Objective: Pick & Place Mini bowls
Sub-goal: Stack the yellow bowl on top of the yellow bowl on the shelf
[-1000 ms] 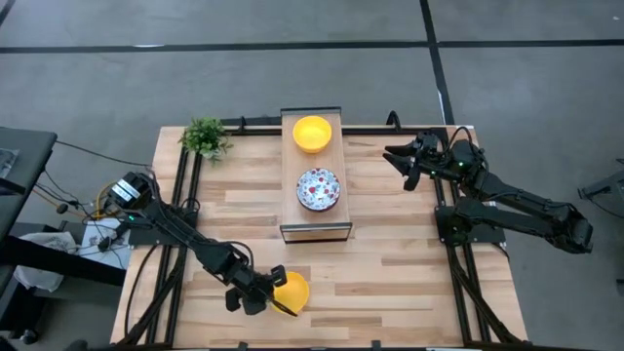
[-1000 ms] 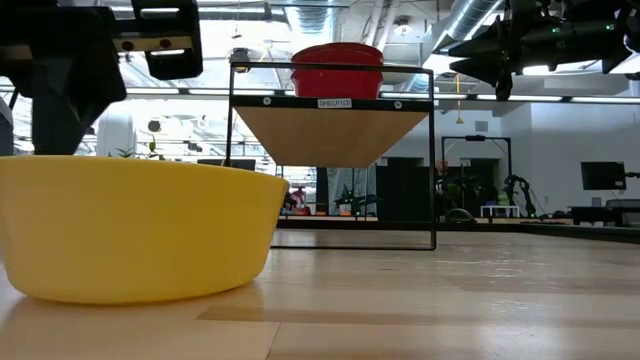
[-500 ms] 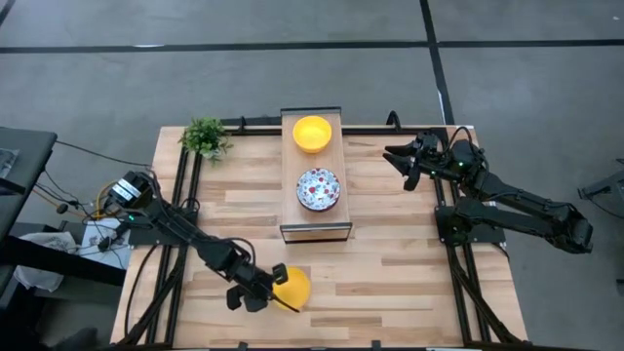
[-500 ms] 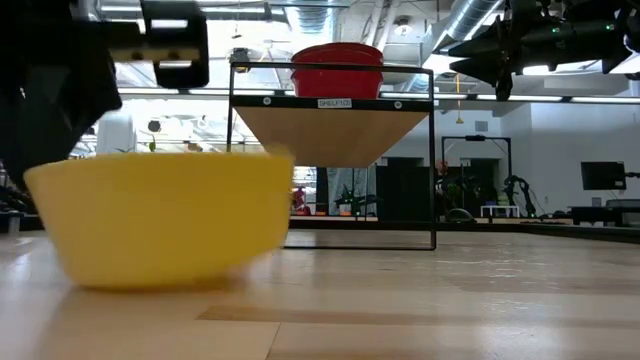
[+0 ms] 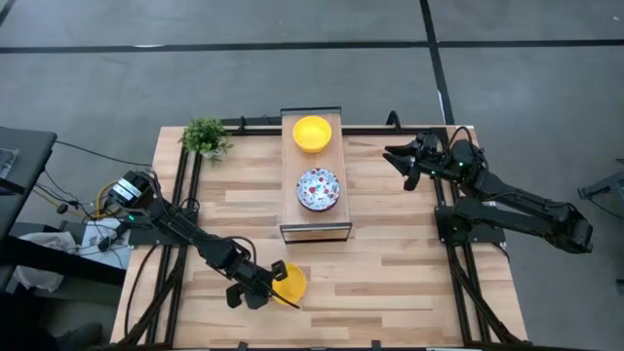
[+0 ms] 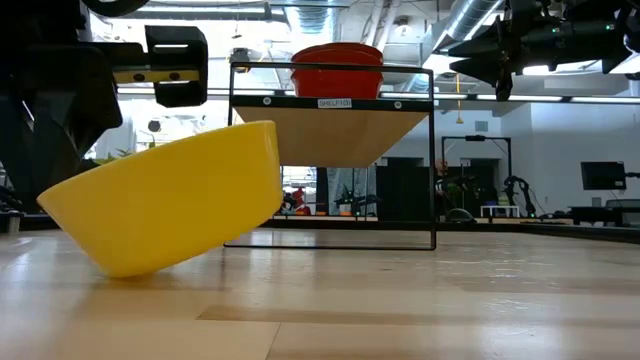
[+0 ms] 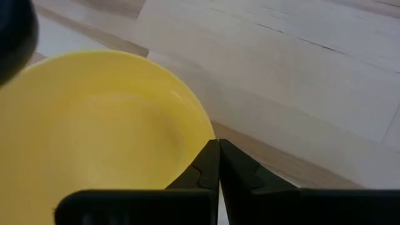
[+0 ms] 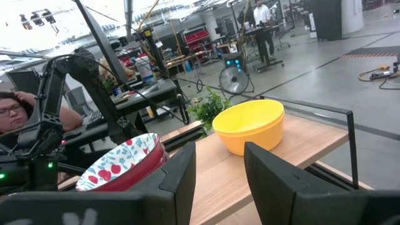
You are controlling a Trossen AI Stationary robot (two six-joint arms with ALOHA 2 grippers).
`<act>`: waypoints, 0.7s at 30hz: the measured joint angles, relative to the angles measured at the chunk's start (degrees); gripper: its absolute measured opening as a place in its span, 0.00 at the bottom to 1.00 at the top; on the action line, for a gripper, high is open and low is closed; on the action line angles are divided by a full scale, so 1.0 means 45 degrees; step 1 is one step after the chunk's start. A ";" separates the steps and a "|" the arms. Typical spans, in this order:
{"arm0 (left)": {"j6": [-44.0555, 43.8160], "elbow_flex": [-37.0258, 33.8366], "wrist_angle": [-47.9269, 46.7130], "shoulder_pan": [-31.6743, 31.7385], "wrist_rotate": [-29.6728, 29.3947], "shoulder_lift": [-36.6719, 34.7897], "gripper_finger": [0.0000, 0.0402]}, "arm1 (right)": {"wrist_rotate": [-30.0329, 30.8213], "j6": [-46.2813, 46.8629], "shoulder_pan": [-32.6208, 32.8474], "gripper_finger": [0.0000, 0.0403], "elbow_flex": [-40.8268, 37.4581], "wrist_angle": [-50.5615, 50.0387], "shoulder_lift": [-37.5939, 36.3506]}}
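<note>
A plain yellow mini bowl is near the table's front edge, tilted in the low view. My left gripper is shut on its rim. A second yellow bowl and a floral white bowl with a red outside stand on a raised wooden shelf at the table's middle. Both also show in the right wrist view. My right gripper is open and empty, held high to the right of the shelf. My left gripper pinches the yellow bowl's rim on the side facing the table's left, one finger inside the bowl and one outside. The fingers come slanting from the left. The bowl is tilted; I cannot tell whether its lowest edge touches the table.
A small green potted plant stands at the table's far left corner. The shelf's thin black frame stands over the table's middle. Bare wood lies to the right of the held bowl. A person is in the room beyond.
My left gripper has stayed at about the same height with the yellow bowl. The bowl, which sat flat on the table, has now tipped, one side of its rim higher than the other.
</note>
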 joint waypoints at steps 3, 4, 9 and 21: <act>0.0000 0.0000 0.0014 0.0000 -0.0182 -0.0170 0.01 | 0.0000 0.0000 0.0000 0.31 0.0000 0.0005 -0.0005; -0.0002 0.0000 -0.0003 0.0000 -0.0273 -0.0274 0.01 | 0.0000 0.0000 0.0000 0.31 0.0000 0.0002 0.0000; 0.0000 0.0000 0.0047 0.0041 -0.0337 -0.0538 0.01 | 0.0000 0.0000 0.0000 0.31 0.0000 0.0004 0.0000; -0.0001 0.0000 0.0190 0.0049 -0.0340 -0.0538 0.05 | 0.0000 0.0000 -0.0003 0.31 0.0000 0.0003 0.0000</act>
